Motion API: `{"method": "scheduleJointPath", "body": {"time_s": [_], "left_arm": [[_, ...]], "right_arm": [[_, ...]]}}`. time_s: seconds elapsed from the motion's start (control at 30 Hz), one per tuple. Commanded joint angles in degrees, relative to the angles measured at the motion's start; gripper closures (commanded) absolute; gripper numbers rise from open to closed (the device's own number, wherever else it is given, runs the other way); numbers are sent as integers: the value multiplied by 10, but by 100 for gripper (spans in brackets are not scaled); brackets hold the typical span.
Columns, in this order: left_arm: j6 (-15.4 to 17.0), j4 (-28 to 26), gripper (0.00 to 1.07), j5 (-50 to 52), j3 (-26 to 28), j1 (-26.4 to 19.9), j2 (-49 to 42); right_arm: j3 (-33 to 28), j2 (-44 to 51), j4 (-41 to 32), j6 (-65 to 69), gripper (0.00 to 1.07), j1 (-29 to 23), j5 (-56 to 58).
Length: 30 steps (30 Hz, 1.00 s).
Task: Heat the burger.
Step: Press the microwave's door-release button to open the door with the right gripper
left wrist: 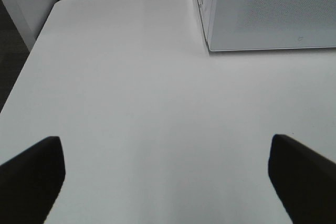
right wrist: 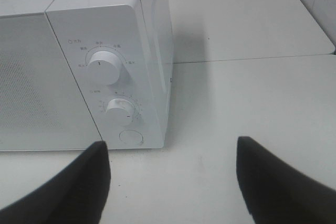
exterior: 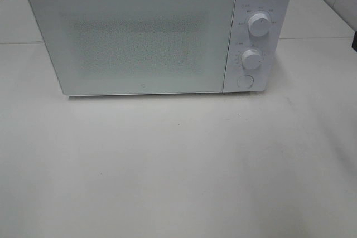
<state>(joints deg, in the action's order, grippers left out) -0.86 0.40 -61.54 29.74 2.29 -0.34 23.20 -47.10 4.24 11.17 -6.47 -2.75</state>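
The burger is not showing in any view. Nothing is lying between either pair of jaws, and the table (exterior: pixel 178 171) is carrying only the microwave (exterior: pixel 139 4), so I cannot tell whether the burger is sitting behind the frosted door (exterior: pixel 131 40) or somewhere out of frame. The door is sitting shut, so the task is looking to be either at its very start or at the dial-setting stage. Nothing is indicating that the oven is running, so by my judgement the heating itself is waiting to be done. The left gripper (left wrist: pixel 164 142) is holding its jaws spread wide and empty over the tabletop, with the door's lower corner lying well beyond them and off to one side. The right gripper (right wrist: pixel 170 142) is likewise hanging spread and empty, with the control panel sitting just beyond its jaws: the upper knob (right wrist: pixel 105 66), the lower knob (right wrist: pixel 119 111) and the round button (right wrist: pixel 131 137). The high view is taking in the whole oven but only a sliver of the right gripper. Only the right wrist view is showing the dials closely, and only the left wrist view is showing the table's outer edge.
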Motion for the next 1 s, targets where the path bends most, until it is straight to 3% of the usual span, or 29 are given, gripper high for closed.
{"method": "scheduleJointPath", "body": {"time_s": [0.03,0.33,0.53,0.63,0.7,0.73,1.0], "left_arm": [[1,-4,9,2,0,-2,-1],[1,-4,9,2,0,-2,-1],[1,-4,9,2,0,-2,-1],[1,-4,9,2,0,-2,-1],[1,-4,9,2,0,-2,-1],[1,-4,9,2,0,-2,-1],[1,-4,9,2,0,-2,-1]], "right_arm": [[1,-23,3,5,43,2,-37],[1,-128,24,45,46,2,-154],[1,-198,38,100,55,2,-218],[1,-228,38,124,69,2,-240],[1,-237,38,130,72,2,-245],[1,-253,38,147,81,2,-259],[1,-304,38,172,103,2,-313]]}}
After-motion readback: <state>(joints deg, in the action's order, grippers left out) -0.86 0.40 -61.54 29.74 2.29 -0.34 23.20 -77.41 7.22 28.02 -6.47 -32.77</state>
